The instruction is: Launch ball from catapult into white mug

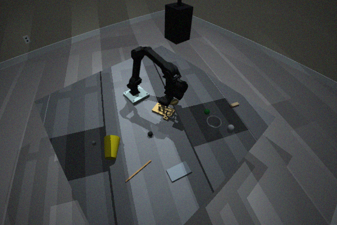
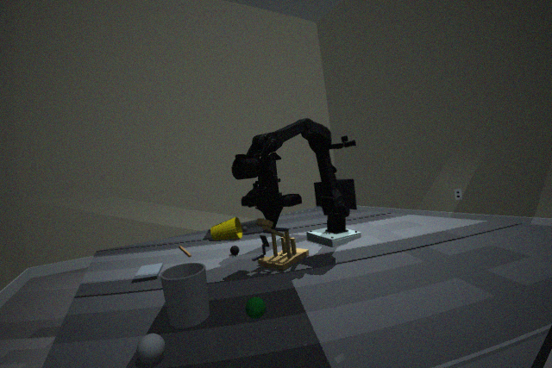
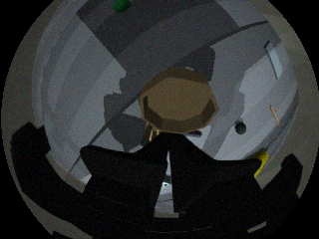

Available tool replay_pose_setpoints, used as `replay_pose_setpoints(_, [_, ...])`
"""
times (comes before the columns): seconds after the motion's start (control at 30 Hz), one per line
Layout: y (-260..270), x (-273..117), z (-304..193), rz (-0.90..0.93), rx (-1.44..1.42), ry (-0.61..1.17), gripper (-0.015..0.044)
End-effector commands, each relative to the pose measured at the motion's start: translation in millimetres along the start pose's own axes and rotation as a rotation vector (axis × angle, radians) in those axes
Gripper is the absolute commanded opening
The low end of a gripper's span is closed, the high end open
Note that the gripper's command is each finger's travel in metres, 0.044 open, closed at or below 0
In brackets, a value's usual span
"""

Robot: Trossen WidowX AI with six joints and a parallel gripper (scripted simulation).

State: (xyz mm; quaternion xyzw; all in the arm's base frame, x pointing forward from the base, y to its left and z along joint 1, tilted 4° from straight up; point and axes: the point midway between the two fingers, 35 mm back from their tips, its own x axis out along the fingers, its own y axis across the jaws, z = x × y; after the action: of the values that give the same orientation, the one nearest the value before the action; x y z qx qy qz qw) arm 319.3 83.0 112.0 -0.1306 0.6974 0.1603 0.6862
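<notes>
Found catapult [image 1: 157,111] [image 2: 285,259] [image 3: 178,97], cup bare; sighted white mug [image 1: 207,121] [image 2: 185,296] at its four o'clock, top view. Noted fingers [image 1: 164,109] [image 2: 273,225] together, on nothing. Logged green ball [image 1: 206,111] [image 2: 255,307] [image 3: 121,5], possibly the load, at mug's eleven. Could fire empty through fingers slipping.

Arched up from the base and over, then bent down at the wrist; hand [image 1: 164,104] [image 2: 273,225] [image 3: 169,130] pointing downward, low above the bench, closed on nothing, fingertips together, dark fingers tapering toward each other.

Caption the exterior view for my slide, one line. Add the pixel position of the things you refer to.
Closed gripper [image 1: 164,105] [image 2: 273,226] [image 3: 169,130] at the wooden catapult [image 1: 161,110] [image 2: 284,259] [image 3: 178,100], mug [image 1: 207,121] [image 2: 186,299] and green ball [image 1: 206,111] [image 2: 255,307] [image 3: 121,5] in the foreground.
</notes>
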Motion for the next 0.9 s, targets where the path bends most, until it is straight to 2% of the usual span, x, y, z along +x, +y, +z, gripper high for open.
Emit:
replay_pose_setpoints(0.0, [1, 10, 4, 0.006, 0.006, 0.01, 0.0])
replay_pose_setpoints(0.87, [1, 44, 18, 0.006, 0.005, 0.009, 0.0])
